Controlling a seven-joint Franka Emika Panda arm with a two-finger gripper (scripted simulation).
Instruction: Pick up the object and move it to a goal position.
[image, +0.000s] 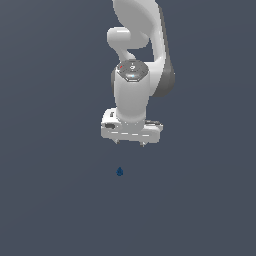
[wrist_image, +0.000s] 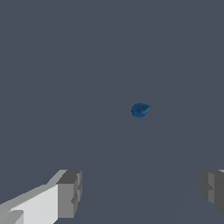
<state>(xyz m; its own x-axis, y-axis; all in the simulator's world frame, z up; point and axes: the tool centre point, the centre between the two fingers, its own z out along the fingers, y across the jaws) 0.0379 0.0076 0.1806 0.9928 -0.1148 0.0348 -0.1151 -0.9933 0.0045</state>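
Observation:
The object (image: 119, 172) is a tiny dark blue teardrop-shaped lump lying on the flat grey surface, a short way below the gripper in the exterior view. It shows again in the wrist view as a small blue lump (wrist_image: 140, 110), ahead of the fingers and apart from them. My white gripper (image: 130, 143) hangs from the arm with its two short fingertips spread wide and nothing between them. One grey finger pad (wrist_image: 70, 194) and the other pad (wrist_image: 213, 190) stand far apart in the wrist view.
The white arm (image: 132, 90) rises toward the top of the exterior view. A plain grey floor (image: 50, 200) spreads all around, with no other objects visible.

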